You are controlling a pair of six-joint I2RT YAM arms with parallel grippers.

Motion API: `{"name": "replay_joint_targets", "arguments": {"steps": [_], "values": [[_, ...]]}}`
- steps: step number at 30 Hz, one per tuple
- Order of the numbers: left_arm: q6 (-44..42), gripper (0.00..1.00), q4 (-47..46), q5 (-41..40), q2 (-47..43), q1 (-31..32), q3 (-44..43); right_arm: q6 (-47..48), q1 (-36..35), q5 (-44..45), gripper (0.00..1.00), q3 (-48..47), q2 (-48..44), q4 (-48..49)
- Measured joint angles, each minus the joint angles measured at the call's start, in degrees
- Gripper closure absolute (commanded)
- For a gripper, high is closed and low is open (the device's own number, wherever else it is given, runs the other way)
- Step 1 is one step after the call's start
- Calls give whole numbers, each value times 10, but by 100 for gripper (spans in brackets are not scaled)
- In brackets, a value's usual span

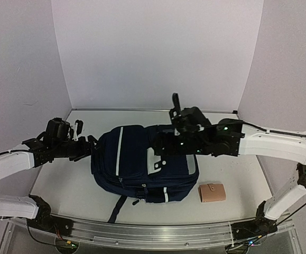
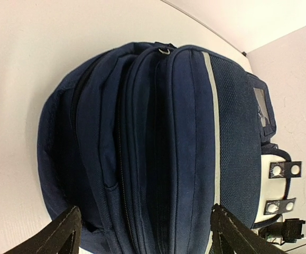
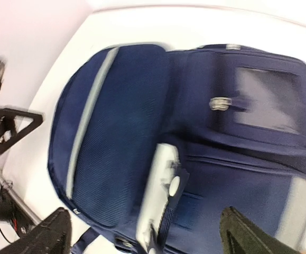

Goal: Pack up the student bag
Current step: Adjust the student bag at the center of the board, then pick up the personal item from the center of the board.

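Student bag (image 1: 137, 161) lies flat in the middle of the tabletop (image 1: 57, 185), navy with a pale stripe, one dark strap (image 1: 117, 209) trailing toward the near edge.

Top view: the left gripper (image 1: 87, 144) is level with the bag's left end, just beside it. The right gripper (image 1: 162, 146) hangs over the bag's right half. A tan pouch (image 1: 212, 192) sits near the bag's right near corner, not touching it.

Left wrist view: both dark fingers (image 2: 63, 233) show at the bottom corners, spread wide with nothing pinched. The bag fills the frame end-on, with several zip lines and compartments side by side. A metal zipper pull (image 2: 165, 51) sits at the top and a grey stripe (image 2: 214, 121) runs down the side.

Right wrist view: blurred. Fingers (image 3: 49, 233) stand wide apart above the bag, gripping nothing. A clear window pocket (image 3: 266, 100) is on the front panel. The other gripper shows at the left edge.
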State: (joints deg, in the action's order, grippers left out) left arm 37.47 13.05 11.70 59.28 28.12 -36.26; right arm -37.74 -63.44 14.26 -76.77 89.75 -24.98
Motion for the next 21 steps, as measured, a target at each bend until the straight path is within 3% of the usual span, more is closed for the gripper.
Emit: {"name": "replay_joint_targets", "arguments": {"steps": [6,14,21], "values": [[-17,7,48,-15,2,-15,-36,-37,126,13,2,170,-156,-18],[-20,6,52,-5,38,-16,-52,-86,290,-42,3,381,-236,-33],[-21,5,50,13,57,-16,-52,-139,336,-121,26,478,-269,-27]]}}
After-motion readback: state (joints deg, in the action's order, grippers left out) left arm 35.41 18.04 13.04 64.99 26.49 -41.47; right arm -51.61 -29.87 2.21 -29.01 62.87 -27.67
